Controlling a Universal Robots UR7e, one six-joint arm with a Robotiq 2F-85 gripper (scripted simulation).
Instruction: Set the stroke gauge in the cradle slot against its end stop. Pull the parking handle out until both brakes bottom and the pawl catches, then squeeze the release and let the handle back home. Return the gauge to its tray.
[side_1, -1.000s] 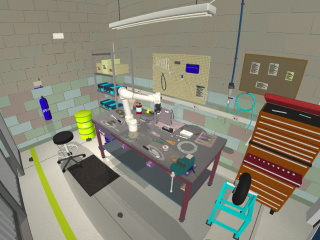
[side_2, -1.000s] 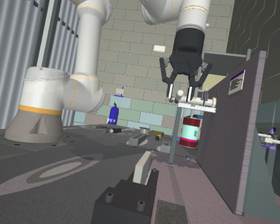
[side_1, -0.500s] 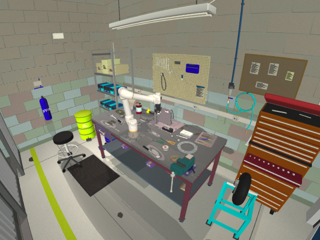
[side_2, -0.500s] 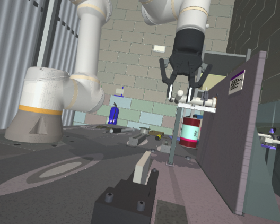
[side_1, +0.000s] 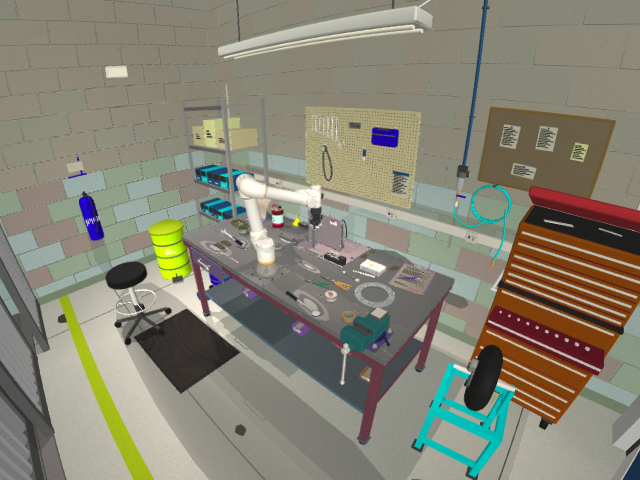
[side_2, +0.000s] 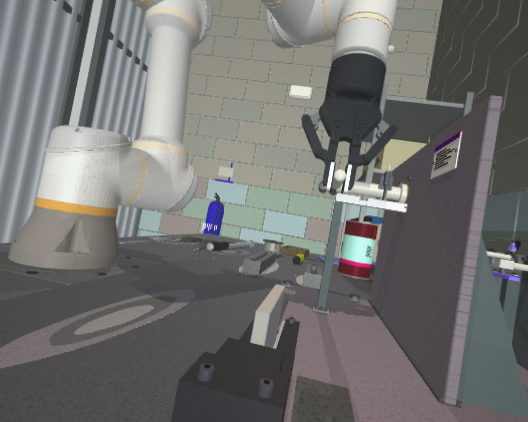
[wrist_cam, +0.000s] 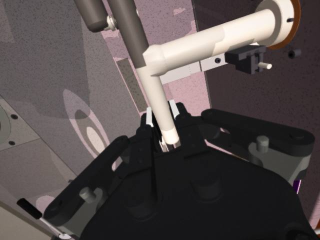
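Observation:
At the back of the workbench stands the purple rig panel (side_2: 430, 240) with the cream parking handle (side_2: 367, 190) sticking out of it, a T-shaped grip at its end. My gripper (side_2: 340, 180) hangs over that end, and its fingers are closed on the T-grip's crossbar (wrist_cam: 161, 113). A small dark release block (wrist_cam: 248, 60) with a pale pin sits under the handle shaft near the panel. On the pink base plate in front, the cream stroke gauge (side_2: 267, 315) stands tilted in the dark cradle block (side_2: 235, 375). The gauge tray is not clearly seen.
The robot base (side_2: 75, 210) rises on the left of the bench. A red and white canister (side_2: 357, 247) stands behind a thin post (side_2: 327, 255) beside the panel. Tools and rings lie scattered on the bench (side_1: 320, 279). A tool chest (side_1: 558, 310) stands to the right.

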